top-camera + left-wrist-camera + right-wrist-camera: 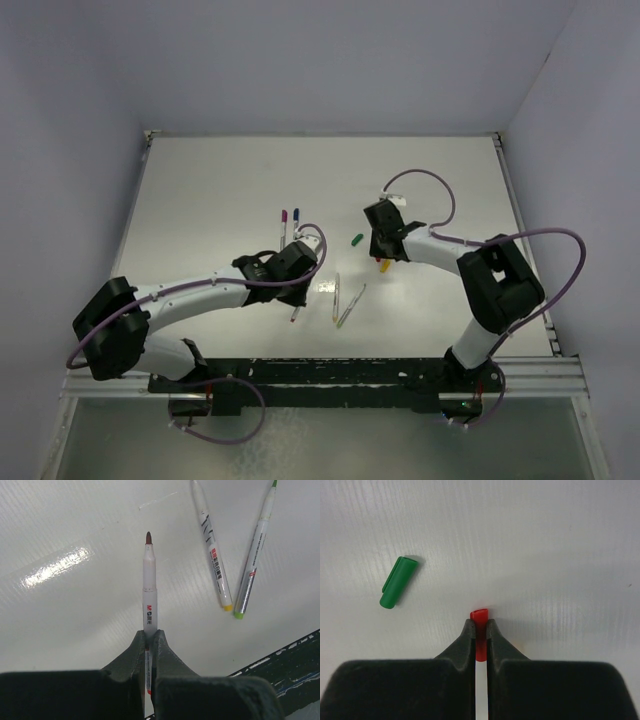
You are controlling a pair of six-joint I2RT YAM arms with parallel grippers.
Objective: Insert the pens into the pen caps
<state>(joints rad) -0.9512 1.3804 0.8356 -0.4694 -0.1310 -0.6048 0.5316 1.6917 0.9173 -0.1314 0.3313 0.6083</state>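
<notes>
My left gripper [150,632] is shut on a grey-white pen [149,595]. Its dark red tip points away from the fingers, just above the table. In the top view that gripper [299,293] is at mid-table, and the pen's red rear end [295,314] sticks out behind it. My right gripper [479,625] is shut on a red pen cap [480,616], whose end pokes out past the fingertips. From above, the right gripper [384,252] hides most of the red cap. A green cap [398,582] lies up and to the left of it, also visible in the top view [357,240].
Two loose pens, one with a yellow end [212,545] and one with a green end [255,555], lie side by side right of the left gripper. A yellow cap [384,266] lies by the right gripper. Two pens with purple [284,222] and blue [296,220] ends lie further back. The black rail [285,655] runs along the near edge.
</notes>
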